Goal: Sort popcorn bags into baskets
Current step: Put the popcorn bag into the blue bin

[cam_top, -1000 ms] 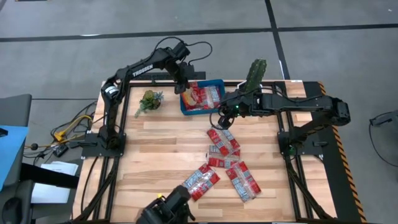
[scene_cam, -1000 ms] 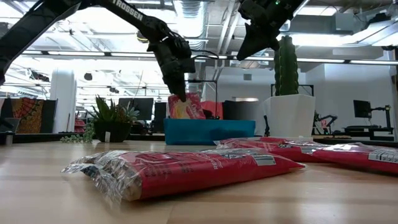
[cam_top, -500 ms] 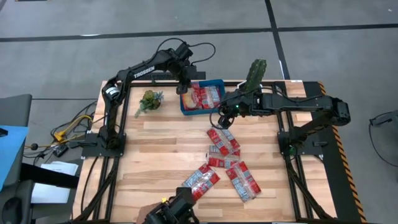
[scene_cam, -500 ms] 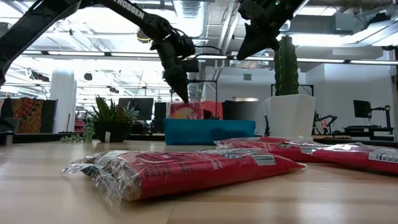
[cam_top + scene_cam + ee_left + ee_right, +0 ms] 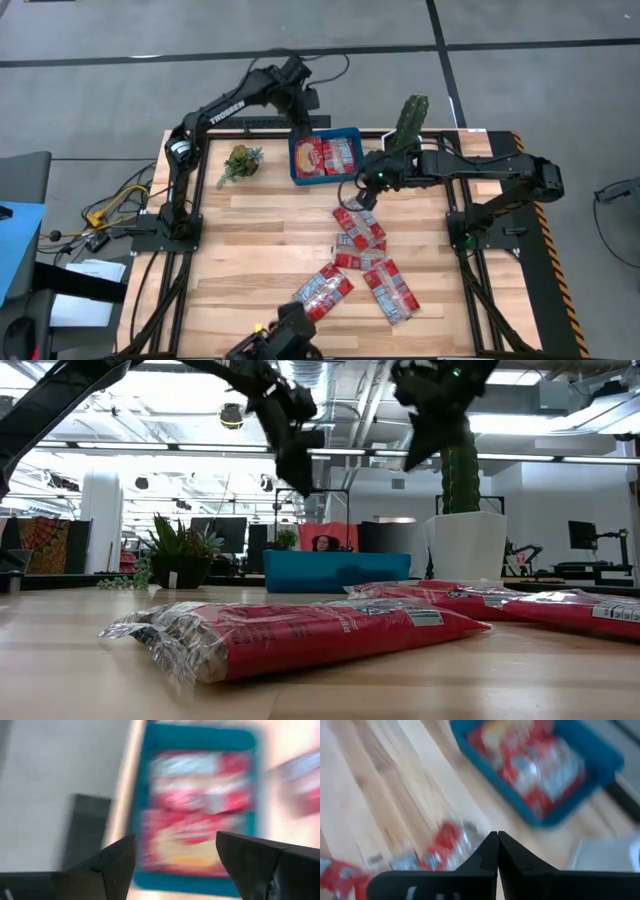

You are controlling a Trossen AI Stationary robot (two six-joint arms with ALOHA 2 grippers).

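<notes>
Left gripper [image 5: 175, 862] spread empty above shallow blue plastic bin [image 5: 325, 157] (red packets [image 5: 326, 156] inside, hidden low view); right gripper [image 5: 497, 851] clenched, empty.

Blue bin [image 5: 200, 740] and its popcorn bags [image 5: 195, 820] — blurred, print unreadable.

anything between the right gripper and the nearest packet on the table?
Nothing visible. The right gripper, fingers shut and empty, hangs high above the top packet of the row on the table; only bare wood lies between. The blue bin sits beside that path, not across it.
</notes>
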